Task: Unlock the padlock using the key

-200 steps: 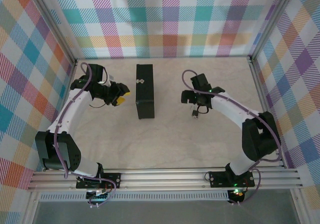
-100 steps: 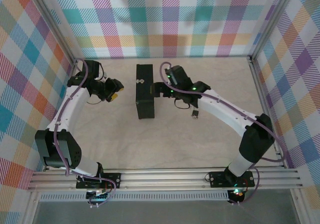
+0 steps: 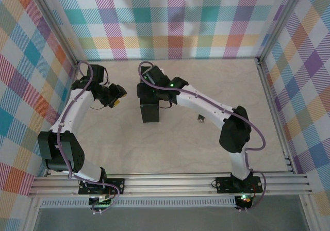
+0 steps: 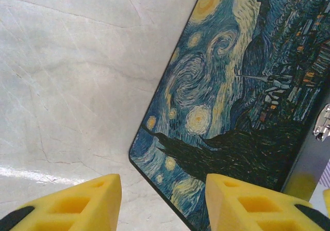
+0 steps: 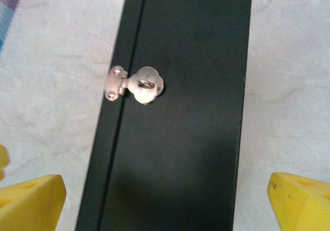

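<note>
The left gripper (image 3: 117, 94), with yellow wedge-shaped fingers (image 4: 77, 202), is recorded as spread apart and empty, just left of the dark rectangular box (image 3: 149, 112) printed with a swirling blue-yellow night sky. The right gripper (image 5: 166, 190) is held above the box's black edge face, jaws wide apart and nothing grasped. A small silver metal hasp (image 5: 135, 85) is noted on that face. The tiny grey-silver metal padlock (image 3: 201, 119) is found lying on the pale marbled table (image 3: 180, 148), right of the box and apart from both grippers.

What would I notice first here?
The dark box painted with a swirly blue-and-yellow night sky stands mid-table, the white right arm's open yellow jaws hovering over its black top by a shiny silver clasp. A tiny grey metal padlock lies on the pale table to the box's right.
</note>
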Available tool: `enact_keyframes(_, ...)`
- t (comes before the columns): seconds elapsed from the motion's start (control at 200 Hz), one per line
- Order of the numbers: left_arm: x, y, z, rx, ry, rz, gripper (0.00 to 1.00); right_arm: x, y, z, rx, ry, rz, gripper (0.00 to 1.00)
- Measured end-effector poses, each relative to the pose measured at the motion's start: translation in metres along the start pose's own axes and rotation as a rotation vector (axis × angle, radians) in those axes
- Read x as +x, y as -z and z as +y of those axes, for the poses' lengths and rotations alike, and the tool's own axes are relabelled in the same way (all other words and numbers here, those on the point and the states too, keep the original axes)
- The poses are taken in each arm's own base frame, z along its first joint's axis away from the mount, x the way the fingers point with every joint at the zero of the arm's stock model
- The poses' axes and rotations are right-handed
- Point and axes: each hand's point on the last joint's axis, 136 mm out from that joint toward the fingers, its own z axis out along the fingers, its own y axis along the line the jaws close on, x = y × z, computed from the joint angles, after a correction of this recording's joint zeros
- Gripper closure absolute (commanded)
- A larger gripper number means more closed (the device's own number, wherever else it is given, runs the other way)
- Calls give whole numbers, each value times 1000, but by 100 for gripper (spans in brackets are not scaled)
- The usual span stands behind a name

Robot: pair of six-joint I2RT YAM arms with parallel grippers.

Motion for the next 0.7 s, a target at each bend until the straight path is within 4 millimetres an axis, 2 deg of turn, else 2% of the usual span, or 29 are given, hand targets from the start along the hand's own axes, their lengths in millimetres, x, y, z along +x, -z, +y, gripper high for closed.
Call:
enact_keyframes(0.375,1,-4,2,2,-3,3,53,-1,-10,9,36,23,24,1)
enact_keyframes(0.61,1,-6,3,3,-4,3,53,13,-26,3,76,39,69,0)
enact_keyframes(0.7,1,-6,3,2,-4,3,53,15,-29,3,80,42,75,4)
